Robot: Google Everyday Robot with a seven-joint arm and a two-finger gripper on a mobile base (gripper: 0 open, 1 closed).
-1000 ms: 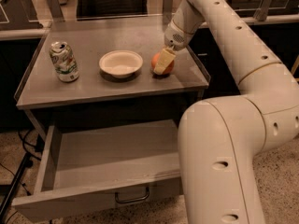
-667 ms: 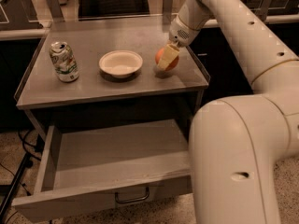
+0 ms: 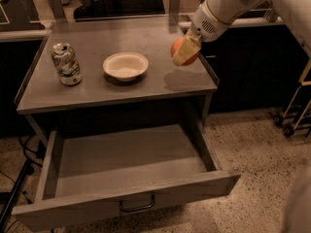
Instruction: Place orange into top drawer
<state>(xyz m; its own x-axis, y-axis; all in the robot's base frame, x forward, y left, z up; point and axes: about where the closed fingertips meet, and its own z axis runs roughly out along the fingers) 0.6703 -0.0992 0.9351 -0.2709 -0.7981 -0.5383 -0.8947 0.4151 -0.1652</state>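
Holding the orange (image 3: 176, 45) clamped between closed fingers, gripper (image 3: 185, 52) is hovering just above the tabletop (image 3: 116, 90) at its right edge; top drawer (image 3: 87, 210) is sitting open below the tabletop, bowl (image 3: 125, 65) and can (image 3: 67, 64) resting on it

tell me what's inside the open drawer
The drawer shows only its bare grey floor; its back is hidden under the tabletop. The hand holds the orange above the tabletop's right edge.
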